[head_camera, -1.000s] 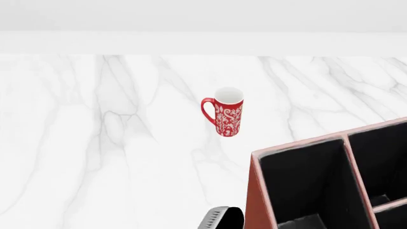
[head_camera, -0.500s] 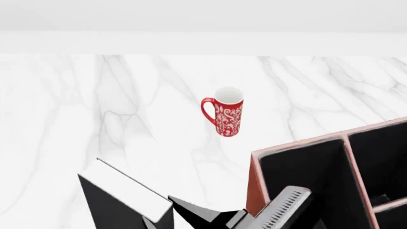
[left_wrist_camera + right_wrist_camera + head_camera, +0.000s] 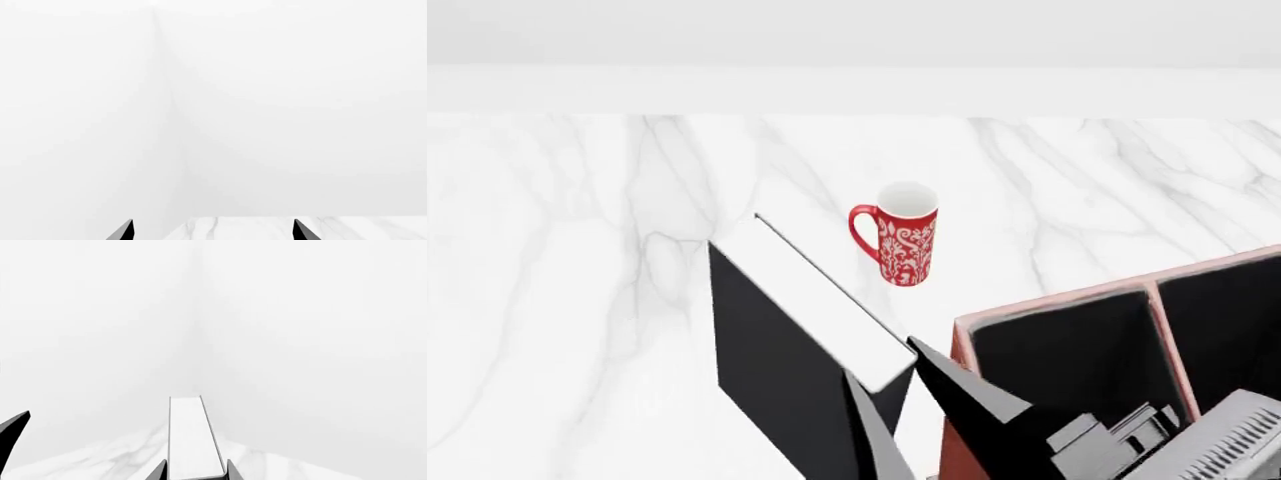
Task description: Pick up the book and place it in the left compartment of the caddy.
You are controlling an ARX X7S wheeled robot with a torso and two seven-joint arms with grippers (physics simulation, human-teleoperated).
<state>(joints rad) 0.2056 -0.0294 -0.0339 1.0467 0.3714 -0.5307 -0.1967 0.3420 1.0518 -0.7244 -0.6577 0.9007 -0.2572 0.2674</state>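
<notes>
**Book lifted in the right gripper, beside the caddy**

The head view looks down on a white marble table (image 3: 587, 300). The right gripper (image 3: 894, 400) holds the book (image 3: 781, 350) upright above the table, its dark fingers closed on the book's lower end, one on each cover. The white page edges face upward and the black cover faces the viewer's left. The book hangs just left of the caddy (image 3: 961, 400), not yet over the left compartment (image 3: 1068, 360), which lies open and black-lined behind the reddish-brown wall. A red patterned mug (image 3: 901, 235) stands farther back, apart from both.

In the right wrist view the book (image 3: 190, 435) runs away from the camera between two fingertips (image 3: 159, 471).

The left gripper (image 3: 212, 230) shows only two dark tips set well apart with nothing between them.

The book looks rigid and fairly heavy, with smooth matte covers. Held near one end, it may pivot or slip; a hold nearer its middle, squeezing both covers, seems steadier.
</notes>
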